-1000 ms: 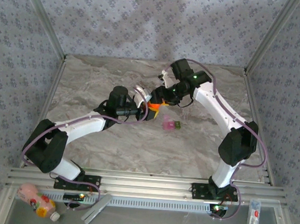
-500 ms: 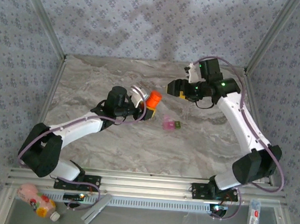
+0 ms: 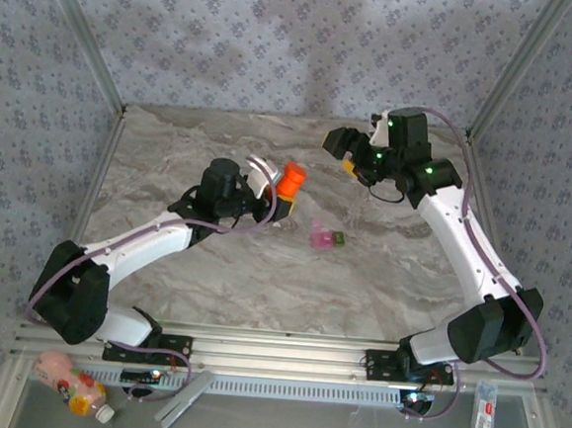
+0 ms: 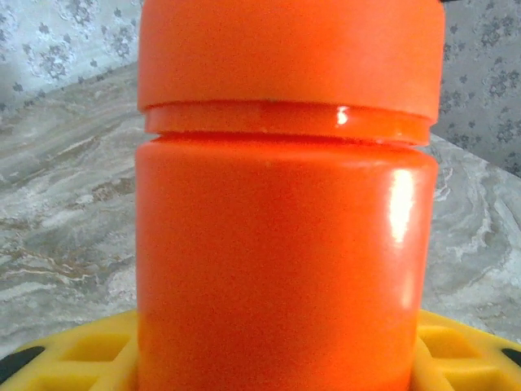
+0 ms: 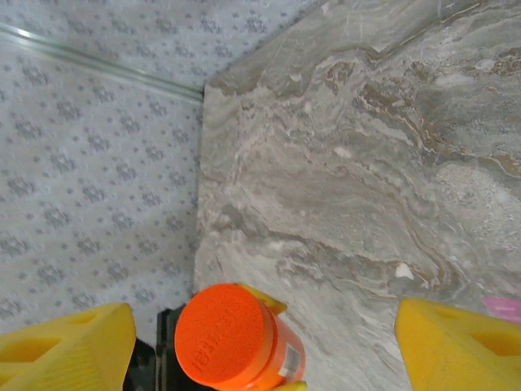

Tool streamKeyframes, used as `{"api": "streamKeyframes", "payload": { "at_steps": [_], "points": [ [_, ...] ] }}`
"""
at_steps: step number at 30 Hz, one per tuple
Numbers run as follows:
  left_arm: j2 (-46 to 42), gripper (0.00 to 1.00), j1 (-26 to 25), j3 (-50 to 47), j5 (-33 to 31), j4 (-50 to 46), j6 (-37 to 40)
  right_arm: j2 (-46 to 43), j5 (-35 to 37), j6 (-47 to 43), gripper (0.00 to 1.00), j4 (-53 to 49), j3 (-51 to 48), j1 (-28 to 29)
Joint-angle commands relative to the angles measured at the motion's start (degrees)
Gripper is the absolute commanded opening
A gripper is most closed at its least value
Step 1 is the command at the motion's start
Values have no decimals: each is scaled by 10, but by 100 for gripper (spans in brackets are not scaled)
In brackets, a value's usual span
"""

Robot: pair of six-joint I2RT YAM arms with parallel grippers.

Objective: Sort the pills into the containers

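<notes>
L pincer holds orange bottle; pill case near; pink bottle well apart.

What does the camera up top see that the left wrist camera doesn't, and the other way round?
From above: the tiny pink-and-green translucent plastic pill case lying on the marble table, the right fingers spread open, and a pink-and-white bottle lying on the front ledge. From the left wrist: the small orange plastic bottle very close up, its cap seam, and the yellow left fingers hugging its base. Both share that orange bottle, the marble table and the patterned wall.
</notes>
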Motion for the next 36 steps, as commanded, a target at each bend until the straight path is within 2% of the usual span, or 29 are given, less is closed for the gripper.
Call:
{"api": "streamKeyframes", "payload": {
  "at_steps": [1, 7, 14, 20, 26, 27, 30, 33, 36],
  "points": [
    [-13, 0, 3, 20, -11, 21, -7, 9, 26, 77, 85, 44, 14, 1],
    [-18, 0, -3, 35, -14, 7, -11, 26, 14, 124, 86, 80, 11, -1],
    [-13, 0, -6, 89, 2, -24, -1, 44, -1, 136, 85, 111, 17, 13],
    [-3, 0, -6, 106, 9, -28, 4, 46, -20, 149, 83, 160, -18, 12],
    [9, 0, -6, 102, 7, -22, 8, 41, -5, 128, 83, 143, 5, 23],
    [11, 0, -7, 102, 6, -22, 11, 44, -21, 124, 82, 128, 5, 19],
    [15, 0, -6, 103, 7, -27, 21, 41, 3, 121, 82, 147, -4, 22],
    [27, 0, -6, 102, 14, -27, 26, 53, 14, 82, 82, 99, 26, 36],
    [43, 0, -2, 105, 25, -38, 32, 51, 9, 56, 81, 110, 10, 36]
  ]
}}
